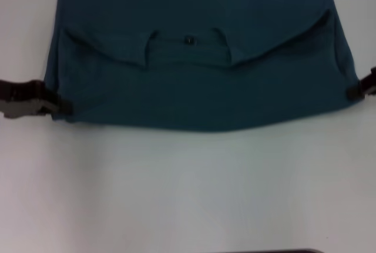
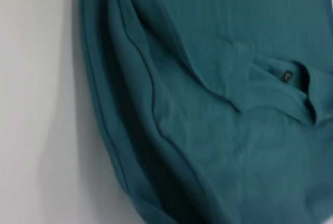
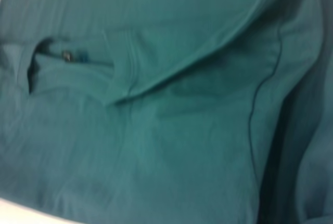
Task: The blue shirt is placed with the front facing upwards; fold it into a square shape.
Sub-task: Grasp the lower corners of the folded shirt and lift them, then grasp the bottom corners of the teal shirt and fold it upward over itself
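blue shirt (image 1: 194, 83) between both grippers

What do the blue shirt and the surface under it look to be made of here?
The blue shirt looks like soft, matte knit cloth, probably cotton jersey: it folds in limp creases and has stitched seams and a ribbed neckband. The table looks smooth, hard and pale, with a faint sheen; its exact material is unclear.
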`<state>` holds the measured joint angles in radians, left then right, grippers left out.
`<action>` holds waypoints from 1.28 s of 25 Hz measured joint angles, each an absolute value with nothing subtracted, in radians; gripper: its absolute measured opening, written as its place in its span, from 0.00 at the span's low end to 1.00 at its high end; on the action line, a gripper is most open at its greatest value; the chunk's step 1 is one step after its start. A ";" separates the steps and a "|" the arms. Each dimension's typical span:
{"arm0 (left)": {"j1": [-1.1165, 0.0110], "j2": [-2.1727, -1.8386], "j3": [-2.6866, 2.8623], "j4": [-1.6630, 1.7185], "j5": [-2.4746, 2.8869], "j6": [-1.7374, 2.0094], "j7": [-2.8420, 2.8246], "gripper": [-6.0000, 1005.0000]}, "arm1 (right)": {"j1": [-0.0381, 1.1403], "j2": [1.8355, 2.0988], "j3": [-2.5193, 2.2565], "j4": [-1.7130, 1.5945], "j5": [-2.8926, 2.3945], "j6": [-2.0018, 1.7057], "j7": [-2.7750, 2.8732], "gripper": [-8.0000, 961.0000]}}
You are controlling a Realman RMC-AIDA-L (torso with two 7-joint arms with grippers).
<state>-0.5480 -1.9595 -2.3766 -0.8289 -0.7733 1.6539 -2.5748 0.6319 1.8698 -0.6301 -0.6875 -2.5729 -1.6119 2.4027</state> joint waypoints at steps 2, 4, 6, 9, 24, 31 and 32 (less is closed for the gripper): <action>-0.535 -1.965 -2.377 -0.847 -0.773 1.686 -2.575 0.07 | 0.632 1.874 -0.631 -0.689 -2.592 -1.653 2.403 0.02; -0.500 -1.978 -2.376 -0.898 -0.773 1.760 -2.574 0.07 | 0.626 1.885 -0.632 -0.698 -2.617 -1.717 2.403 0.02; -0.489 -1.983 -2.376 -0.913 -0.772 1.783 -2.574 0.07 | 0.622 1.891 -0.632 -0.705 -2.626 -1.736 2.403 0.02; -0.453 -1.999 -2.380 -0.961 -0.759 1.846 -2.574 0.07 | 0.603 1.916 -0.633 -0.761 -2.672 -1.795 2.402 0.02; -0.374 -2.026 -2.379 -0.981 -0.620 1.976 -2.536 0.07 | 0.566 1.996 -0.660 -0.822 -2.843 -1.932 2.372 0.05; -0.364 -2.031 -2.374 -0.978 -0.603 1.995 -2.507 0.07 | 0.558 1.989 -0.651 -0.847 -2.833 -1.960 2.364 0.06; -0.364 -2.031 -2.373 -0.978 -0.602 1.996 -2.504 0.07 | 0.561 1.986 -0.651 -0.847 -2.832 -1.959 2.362 0.06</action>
